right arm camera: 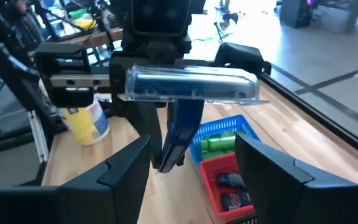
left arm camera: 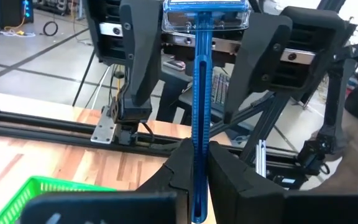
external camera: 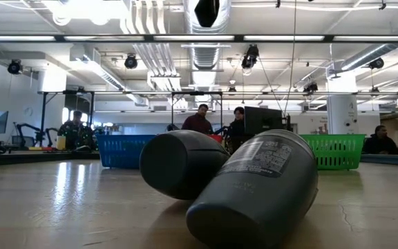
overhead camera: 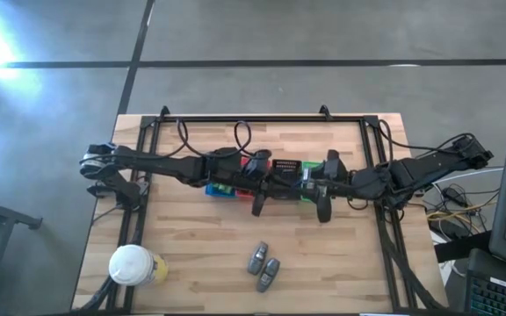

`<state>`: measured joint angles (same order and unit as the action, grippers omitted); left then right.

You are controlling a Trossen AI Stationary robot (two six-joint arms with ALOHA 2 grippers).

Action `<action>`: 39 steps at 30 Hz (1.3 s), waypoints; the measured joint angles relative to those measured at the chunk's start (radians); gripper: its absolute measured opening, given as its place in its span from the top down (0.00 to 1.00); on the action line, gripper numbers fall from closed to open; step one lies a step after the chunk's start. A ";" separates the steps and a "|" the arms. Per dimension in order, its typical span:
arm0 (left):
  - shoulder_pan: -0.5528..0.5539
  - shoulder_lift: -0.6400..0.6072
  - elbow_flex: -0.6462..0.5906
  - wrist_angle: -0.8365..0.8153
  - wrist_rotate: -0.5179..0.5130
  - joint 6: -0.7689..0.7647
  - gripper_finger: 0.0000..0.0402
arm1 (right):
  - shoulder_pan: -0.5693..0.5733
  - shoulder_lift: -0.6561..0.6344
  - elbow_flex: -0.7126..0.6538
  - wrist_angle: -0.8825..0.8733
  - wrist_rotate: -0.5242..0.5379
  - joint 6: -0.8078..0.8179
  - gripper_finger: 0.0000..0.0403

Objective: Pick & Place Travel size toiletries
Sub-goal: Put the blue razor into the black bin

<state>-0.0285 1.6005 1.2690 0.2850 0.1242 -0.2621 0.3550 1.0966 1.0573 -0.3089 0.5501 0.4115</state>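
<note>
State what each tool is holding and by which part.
The left tool grips a blue razor by the lower end of its handle, head up. The right tool stands open around it, holding nothing.

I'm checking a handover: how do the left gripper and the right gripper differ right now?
The left gripper is shut on the handle of the blue razor; the right gripper is open and holds nothing. The left one carries the razor upright with its capped head away from it; the right one faces that head, one finger to each side, not touching it. Both are dark two-finger grippers, pointing at each other above the table.
</note>
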 joint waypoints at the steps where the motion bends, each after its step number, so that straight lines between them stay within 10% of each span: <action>1: -0.001 0.000 0.000 -0.001 0.000 0.007 0.93 | 0.000 0.000 0.000 0.000 -0.005 -0.008 0.44; 25: 0.000 0.001 -0.016 0.019 0.002 0.053 0.93 | -0.029 0.020 0.000 0.052 -0.080 -0.003 0.90; 39: 0.001 0.001 -0.016 0.004 -0.037 0.052 0.81 | -0.045 0.019 -0.003 0.009 -0.078 0.047 0.92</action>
<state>-0.0277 1.6012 1.2530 0.2889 0.0875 -0.2102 0.3102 1.1156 1.0541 -0.3003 0.4723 0.4582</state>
